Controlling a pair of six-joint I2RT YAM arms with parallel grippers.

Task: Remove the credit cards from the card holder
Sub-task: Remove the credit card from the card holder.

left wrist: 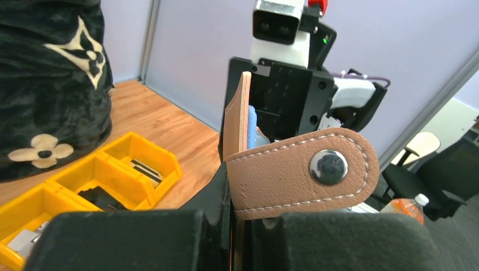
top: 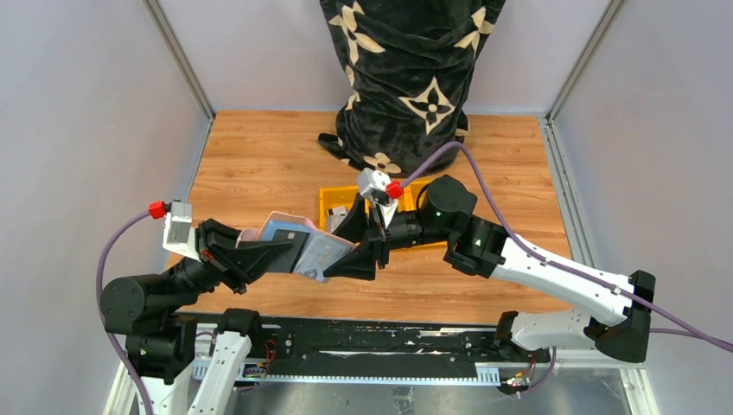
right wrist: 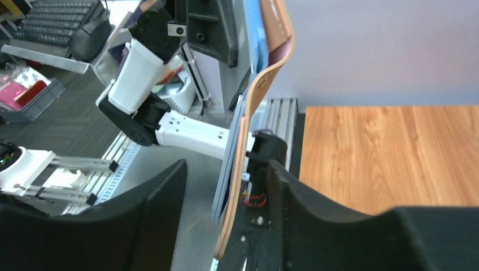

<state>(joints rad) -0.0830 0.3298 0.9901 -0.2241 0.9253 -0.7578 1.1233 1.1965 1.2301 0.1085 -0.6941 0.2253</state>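
My left gripper (top: 290, 251) is shut on the taupe-brown card holder (left wrist: 305, 172), which stands edge-on between its fingers (left wrist: 124, 240) with the snap tab hanging to the right. From the top the holder (top: 264, 232) is held above the table's front, and silvery blue-grey credit cards (top: 321, 253) stick out of it toward my right gripper (top: 363, 246). That gripper (right wrist: 226, 220) is open, one finger on each side of the holder's curved edge (right wrist: 265, 101) and the cards (right wrist: 231, 164). A blue card edge (left wrist: 252, 127) shows inside the holder.
A yellow three-compartment tray (top: 333, 203) sits mid-table behind the grippers, seen also in the left wrist view as the tray (left wrist: 113, 169) with small items in it. A black patterned cloth bag (top: 406, 78) stands at the back. Grey walls close both sides.
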